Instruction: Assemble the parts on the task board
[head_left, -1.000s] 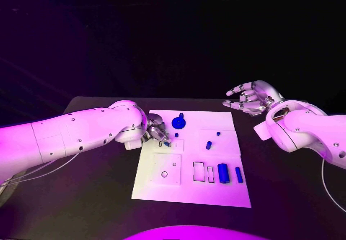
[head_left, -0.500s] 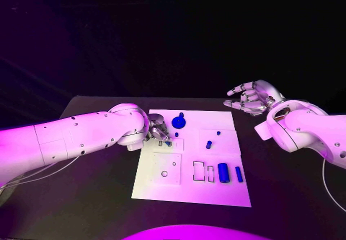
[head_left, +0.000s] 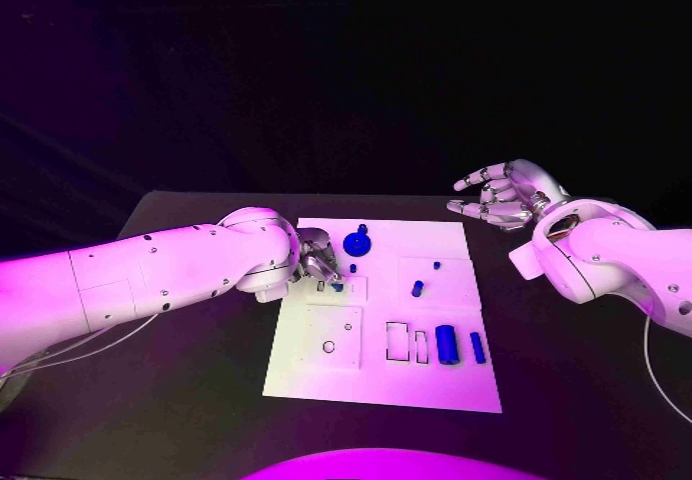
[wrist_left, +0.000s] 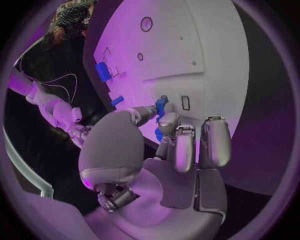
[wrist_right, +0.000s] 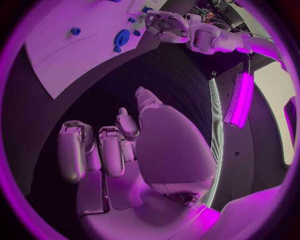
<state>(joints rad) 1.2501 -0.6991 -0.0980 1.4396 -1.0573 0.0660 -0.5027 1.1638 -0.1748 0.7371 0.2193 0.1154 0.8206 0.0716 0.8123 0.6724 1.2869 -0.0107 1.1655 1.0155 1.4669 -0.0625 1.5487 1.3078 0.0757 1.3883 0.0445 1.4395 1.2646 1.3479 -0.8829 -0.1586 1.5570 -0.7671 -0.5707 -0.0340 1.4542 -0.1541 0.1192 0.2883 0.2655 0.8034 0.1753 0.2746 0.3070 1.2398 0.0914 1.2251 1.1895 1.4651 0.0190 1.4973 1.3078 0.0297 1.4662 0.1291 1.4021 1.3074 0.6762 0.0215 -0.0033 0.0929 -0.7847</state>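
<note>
- The left hand is at the task board's far left corner, fingers closed on a small blue part pinched at the fingertips, just above the board.
- The part looks light, rigid and probably slick; I judge a pinch across its sides best.
- The right hand hovers off the board's far right corner, fingers spread and holding nothing, well apart from the parts.

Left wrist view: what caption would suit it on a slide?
The left hand pinches a small blue part over the white task board.
</note>
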